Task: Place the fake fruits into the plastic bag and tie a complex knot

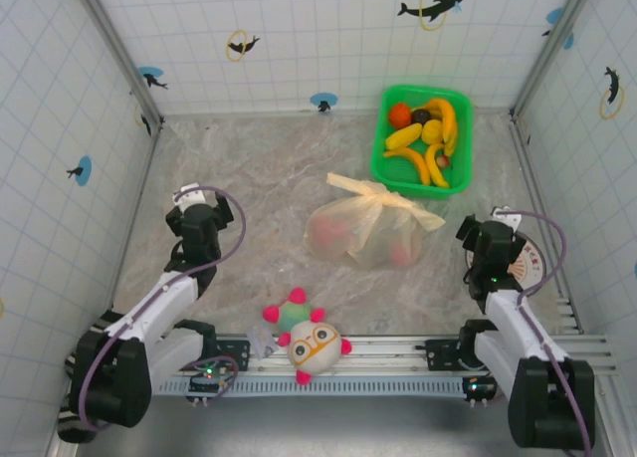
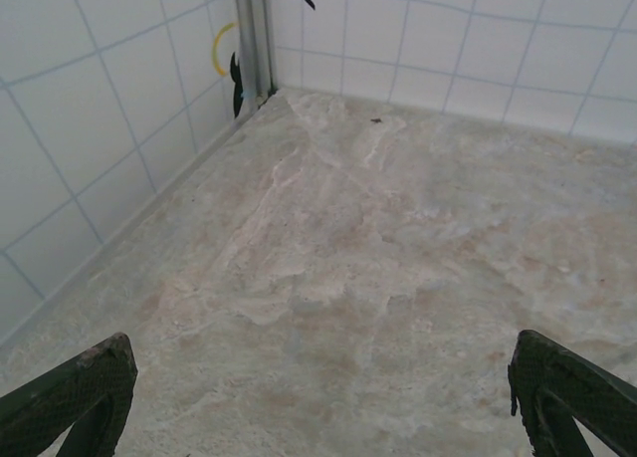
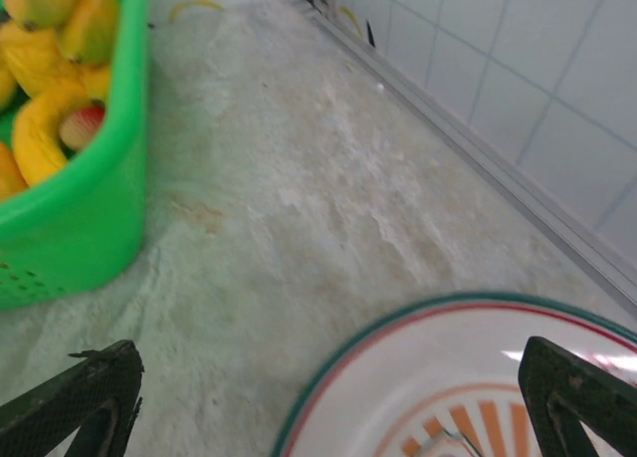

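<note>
Lying knotted: one bag, two moving arms

One translucent pale-yellow plastic bag (image 1: 368, 233) sits mid-surface (image 1: 249, 178) with one handle knot (image 1: 383, 193). One green plastic basket (image 1: 378, 160) holds glossy toy fruits (image 1: 430, 138). Left end effector (image 2: 318, 407) and right end effector (image 3: 333, 407) are spread and empty.

Through the bag (image 1: 360, 228) film, the fruits (image 1: 401, 253) reach you as reddish smudges. The knot (image 1: 386, 199) is too small to judge. At the right wrist, the plate (image 3: 398, 377) runs off the bottom edge and the basket (image 3: 85, 208) off the left.
</note>
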`<state>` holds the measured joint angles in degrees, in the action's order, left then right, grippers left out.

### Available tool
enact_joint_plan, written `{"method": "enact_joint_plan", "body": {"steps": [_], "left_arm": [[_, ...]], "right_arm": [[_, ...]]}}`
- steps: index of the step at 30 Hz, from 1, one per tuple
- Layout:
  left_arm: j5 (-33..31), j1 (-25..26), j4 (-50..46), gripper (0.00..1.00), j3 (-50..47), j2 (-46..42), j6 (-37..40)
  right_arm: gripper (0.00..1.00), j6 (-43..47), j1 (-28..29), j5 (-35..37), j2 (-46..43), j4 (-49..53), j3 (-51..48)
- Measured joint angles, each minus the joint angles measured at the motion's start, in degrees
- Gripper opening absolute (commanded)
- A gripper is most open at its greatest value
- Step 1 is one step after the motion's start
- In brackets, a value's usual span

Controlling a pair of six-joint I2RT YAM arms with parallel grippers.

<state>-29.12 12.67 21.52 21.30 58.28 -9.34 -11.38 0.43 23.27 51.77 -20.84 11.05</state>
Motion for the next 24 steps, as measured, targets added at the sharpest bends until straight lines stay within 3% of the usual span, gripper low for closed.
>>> {"method": "enact_joint_plan", "body": {"steps": [5,10,20,24], "left_arm": [[2.7,-2.0,8.6,0.97,-2.5,3.6,3.4],[7.6,-3.2,18.1,0.97,-6.0,6.3,6.2],[15.5,-5.5,36.1,0.97,-7.3,22.0,12.8],[18.3,-8.0,37.6,0.97,-6.9,25.4,13.2]], "right_arm": [[1.00,4.1,1.9,-2.6,15.9,-24.7,-1.6],[1.00,7.5,3.3,-5.2,31.5,-43.2,-1.9],[1.00,6.6,2.3,-3.1,33.3,-39.3,5.2],[1.00,6.5,2.5,-2.4,33.3,-38.3,5.1]]}}
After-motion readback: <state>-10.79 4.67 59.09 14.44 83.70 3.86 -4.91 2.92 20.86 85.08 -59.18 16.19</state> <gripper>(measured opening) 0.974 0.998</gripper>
